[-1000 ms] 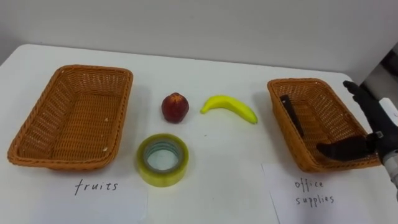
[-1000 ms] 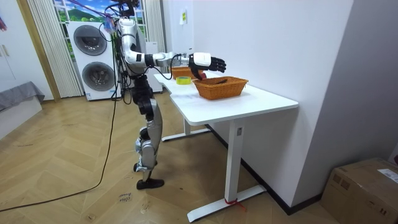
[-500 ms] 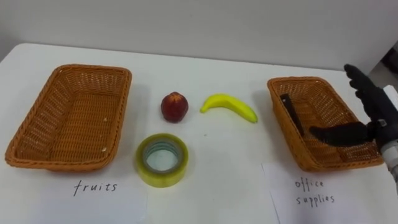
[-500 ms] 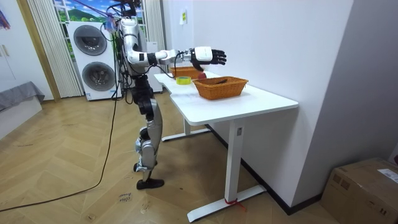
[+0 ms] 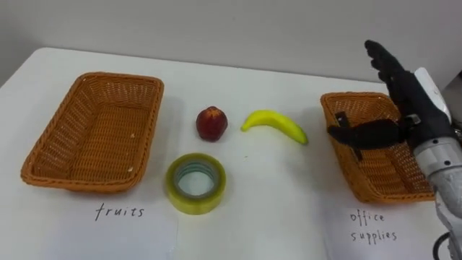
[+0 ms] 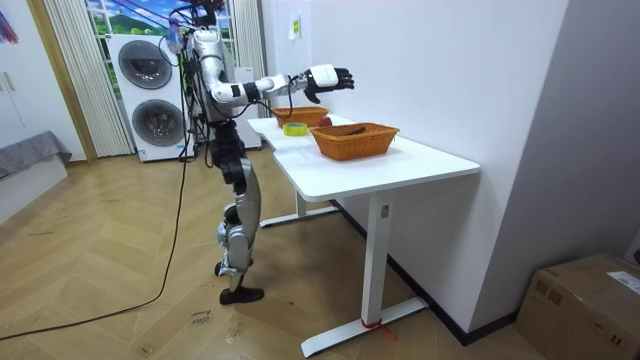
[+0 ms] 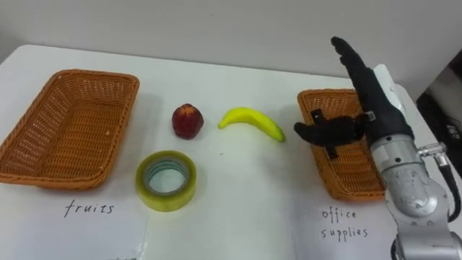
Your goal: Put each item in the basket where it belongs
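I see the right hand [image 5: 413, 108] raised above the right basket [image 5: 348, 170], fingers straight and spread, thumb stretched out sideways towards the middle of the worktop [image 5: 289, 188]. It holds nothing and touches nothing that I can make out. In the room view the robot stands at the end of the worktop on the room view's left, right arm lifted out over it.

In the right basket I can pick out a dark slim thing [image 5: 340, 119], mostly hidden behind the thumb; I cannot tell what it is. The left basket [image 5: 94, 133] sits well apart at the other side.

Between the baskets, the banana [image 5: 274, 125] lies nearest the right basket, just beyond the thumb tip. The red fruit [image 5: 211, 123] sits beside the banana, apart from it. The roll of tape [image 5: 195, 183] lies flat nearer to me, in front of the red fruit.
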You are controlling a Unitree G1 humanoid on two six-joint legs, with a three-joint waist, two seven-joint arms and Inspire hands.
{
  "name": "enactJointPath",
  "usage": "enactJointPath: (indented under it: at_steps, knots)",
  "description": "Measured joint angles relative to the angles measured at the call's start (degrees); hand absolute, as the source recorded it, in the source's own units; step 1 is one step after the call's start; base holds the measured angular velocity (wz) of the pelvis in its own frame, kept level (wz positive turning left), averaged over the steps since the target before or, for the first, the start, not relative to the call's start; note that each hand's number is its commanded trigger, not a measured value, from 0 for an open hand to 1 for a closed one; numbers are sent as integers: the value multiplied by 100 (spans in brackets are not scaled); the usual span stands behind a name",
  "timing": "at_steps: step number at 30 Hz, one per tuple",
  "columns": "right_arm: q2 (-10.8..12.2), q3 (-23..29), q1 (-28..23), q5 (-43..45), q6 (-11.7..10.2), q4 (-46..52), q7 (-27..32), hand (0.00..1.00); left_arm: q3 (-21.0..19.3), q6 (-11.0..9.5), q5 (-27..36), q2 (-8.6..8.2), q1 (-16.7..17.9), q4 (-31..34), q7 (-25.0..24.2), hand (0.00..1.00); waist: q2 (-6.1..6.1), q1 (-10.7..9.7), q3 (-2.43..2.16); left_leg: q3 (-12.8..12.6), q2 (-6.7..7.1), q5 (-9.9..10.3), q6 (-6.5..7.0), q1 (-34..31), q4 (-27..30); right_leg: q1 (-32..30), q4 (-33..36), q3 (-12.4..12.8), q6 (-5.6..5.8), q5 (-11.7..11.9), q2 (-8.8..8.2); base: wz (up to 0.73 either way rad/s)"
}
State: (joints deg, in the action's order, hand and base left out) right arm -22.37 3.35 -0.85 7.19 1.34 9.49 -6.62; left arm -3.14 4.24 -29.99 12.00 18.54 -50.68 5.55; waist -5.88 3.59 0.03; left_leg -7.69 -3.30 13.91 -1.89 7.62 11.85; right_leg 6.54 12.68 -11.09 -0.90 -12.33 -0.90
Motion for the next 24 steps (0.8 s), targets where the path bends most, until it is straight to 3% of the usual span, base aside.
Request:
enactJointPath:
  at_steps: [7,17,24]
  knots:
    - [3,-350,433,-65,4,0,-225,0,0,84,5,-18,-3,0,-28,0,-17,267,7,55,13,-6,9,-12,0,31,-26,-79,0,0,-15,4]
    - [6,-481,481,-242,5,-1,-238,0,6,125,2,-30,-44,2,-122,0,-62,330,36,320,66,-20,24,-124,32,70,-97,-383,13,-6,-69,15]
    - [8,-955,534,-110,79,-238,-274,0,10,169,1,3,-127,10,-125,0,-94,463,51,479,82,-22,28,-124,38,124,-102,-501,13,-6,-82,7]
